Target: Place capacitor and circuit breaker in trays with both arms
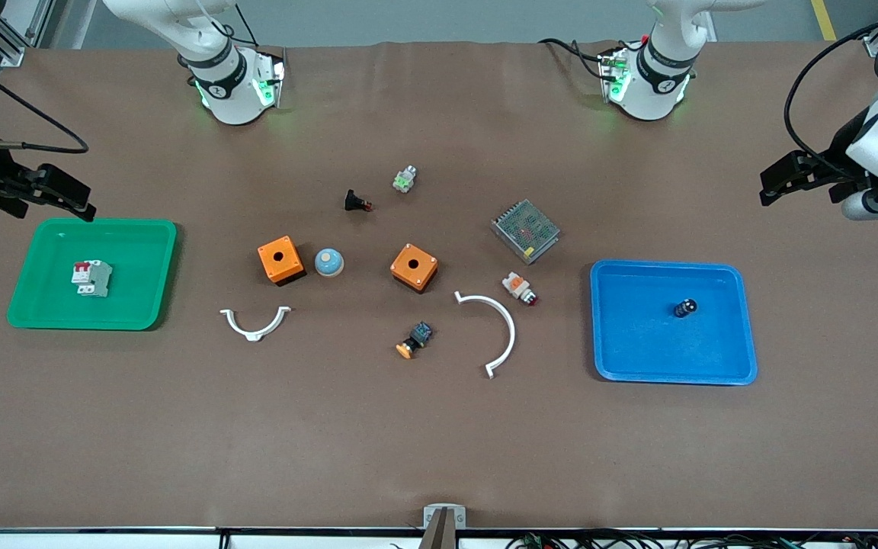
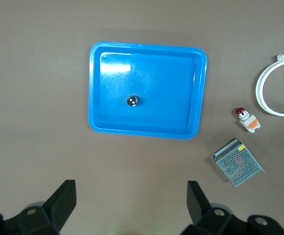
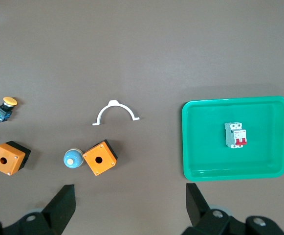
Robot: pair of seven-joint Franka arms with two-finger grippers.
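Both placements look finished: the circuit breaker (image 1: pixel 91 277) lies flat in the green tray (image 1: pixel 35 305) at the right arm's end of the tabletop (image 1: pixel 439 442), and the capacitor (image 1: pixel 685 307) sits in the blue tray (image 1: pixel 637 366) at the left arm's end. Neither part touches a tray wall, and each has open floor around it. The right gripper (image 1: pixel 65 200) hangs empty with its fingers spread wide, above the tabletop just off the green tray's rim; the left gripper (image 1: pixel 786 179) is likewise empty and wide, raised over bare tabletop near the left arm's end, well apart from the blue tray. What seems left is only for the arms to pull away. The clutter, two orange boxes (image 1: pixel 280 260), white curved clips (image 1: pixel 496 328) and a metal mesh box (image 1: pixel 525 230), lies between the trays, so both arms have free room at their own ends.
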